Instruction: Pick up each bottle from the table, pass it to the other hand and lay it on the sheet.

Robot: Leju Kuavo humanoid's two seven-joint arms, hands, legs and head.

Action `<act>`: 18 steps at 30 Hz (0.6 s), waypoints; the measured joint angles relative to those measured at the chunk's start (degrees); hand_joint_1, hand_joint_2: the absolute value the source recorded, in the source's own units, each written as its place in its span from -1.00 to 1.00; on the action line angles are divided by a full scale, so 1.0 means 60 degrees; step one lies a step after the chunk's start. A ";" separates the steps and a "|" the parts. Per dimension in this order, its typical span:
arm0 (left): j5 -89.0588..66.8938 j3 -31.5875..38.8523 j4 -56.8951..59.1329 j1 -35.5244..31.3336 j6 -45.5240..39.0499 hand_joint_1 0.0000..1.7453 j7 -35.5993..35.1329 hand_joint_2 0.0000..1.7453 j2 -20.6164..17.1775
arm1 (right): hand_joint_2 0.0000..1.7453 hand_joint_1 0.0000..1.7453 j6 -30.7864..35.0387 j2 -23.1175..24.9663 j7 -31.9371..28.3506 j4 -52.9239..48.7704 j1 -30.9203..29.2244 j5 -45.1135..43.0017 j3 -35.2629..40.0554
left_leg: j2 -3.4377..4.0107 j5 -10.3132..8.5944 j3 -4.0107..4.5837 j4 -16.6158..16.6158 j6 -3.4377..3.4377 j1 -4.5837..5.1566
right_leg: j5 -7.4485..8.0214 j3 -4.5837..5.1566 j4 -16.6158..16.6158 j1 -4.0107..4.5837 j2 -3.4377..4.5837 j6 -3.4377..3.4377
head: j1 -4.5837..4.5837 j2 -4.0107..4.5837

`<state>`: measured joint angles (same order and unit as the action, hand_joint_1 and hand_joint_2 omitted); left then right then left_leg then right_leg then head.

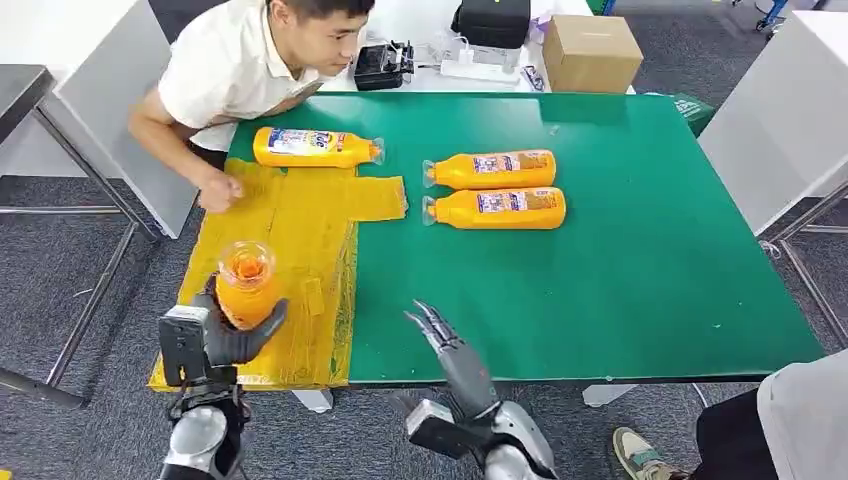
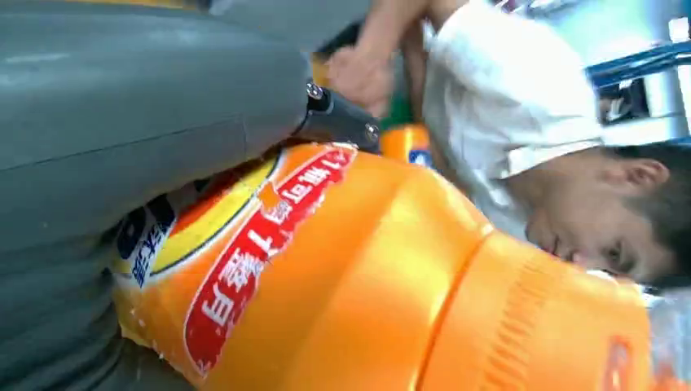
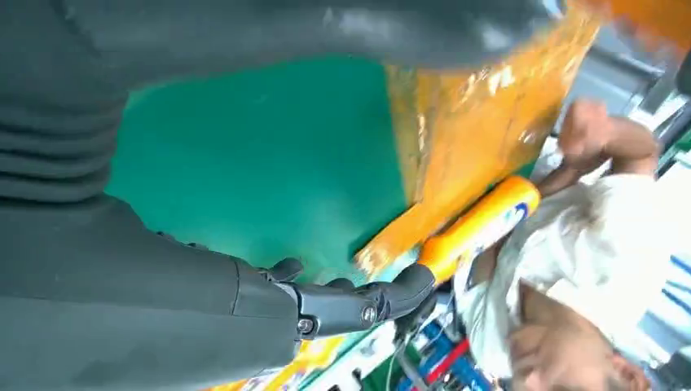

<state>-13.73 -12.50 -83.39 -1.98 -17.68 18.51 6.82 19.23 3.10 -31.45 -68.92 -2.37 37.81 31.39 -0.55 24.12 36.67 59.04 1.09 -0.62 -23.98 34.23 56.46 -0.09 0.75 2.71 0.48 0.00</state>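
Observation:
My left hand (image 1: 225, 335) grips an orange bottle (image 1: 245, 283) above the near part of the yellow sheet (image 1: 290, 250); the same bottle (image 2: 367, 277) looms large in the left wrist view, held against the grey thumb. A second orange bottle (image 1: 315, 147) lies on the sheet's far edge, also seen as a bottle (image 3: 481, 228) in the right wrist view. Two more orange bottles (image 1: 492, 169) (image 1: 497, 208) lie side by side on the green table (image 1: 620, 280). My right hand (image 1: 440, 335) hovers over the table's near edge, fingers apart, holding nothing.
A person (image 1: 250, 70) leans in at the far left with a fist (image 1: 215, 190) at the sheet's left edge. A cardboard box (image 1: 590, 52) and electronics (image 1: 385, 62) sit beyond the table. Another person's leg and shoe (image 1: 700, 450) stand at the near right.

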 measured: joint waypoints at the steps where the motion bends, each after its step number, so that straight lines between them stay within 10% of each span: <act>1: -0.0168 0.0072 -0.0036 0.0005 -0.0099 1.00 -0.0026 1.00 -0.0011 | -1.00 -1.00 0.0007 -0.0022 0.0000 -0.0102 0.0072 0.0037 -0.0040 | 0.0000 0.0000 0.0000 0.0000 0.0000 0.0000 | 0.0000 0.0000 0.0000 0.0000 0.0000 0.0000 | -0.0004 0.0000; 10: -0.7229 -0.0190 0.1543 -0.1431 0.0241 1.00 -0.2128 1.00 -0.0113 | -1.00 -1.00 -0.0838 0.0062 -0.0324 -0.0546 0.0086 -0.0113 -0.0379 | -0.0013 -0.0027 -0.0003 0.0000 -0.0002 0.0000 | 0.0012 -0.0005 0.0001 0.0001 -0.0015 0.0000 | 0.0000 0.0000; 18: -0.7722 -0.0678 0.3755 -0.2677 0.0822 1.00 -0.2339 1.00 -0.0106 | -1.00 -1.00 -0.1053 0.0208 -0.0419 -0.0546 -0.0068 -0.0229 -0.0408 | -0.0007 -0.0030 -0.0001 0.0002 -0.0009 0.0000 | 0.0030 0.0006 0.0002 0.0000 -0.0011 -0.0021 | -0.0004 0.0000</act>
<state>-60.06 -16.57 -60.86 -18.05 -12.75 4.48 6.19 12.92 4.35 -33.96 -72.19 -2.78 36.44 28.94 -0.60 23.94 36.67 59.05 1.04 -0.62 -23.79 34.27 56.48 -0.09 0.68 2.58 0.46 0.00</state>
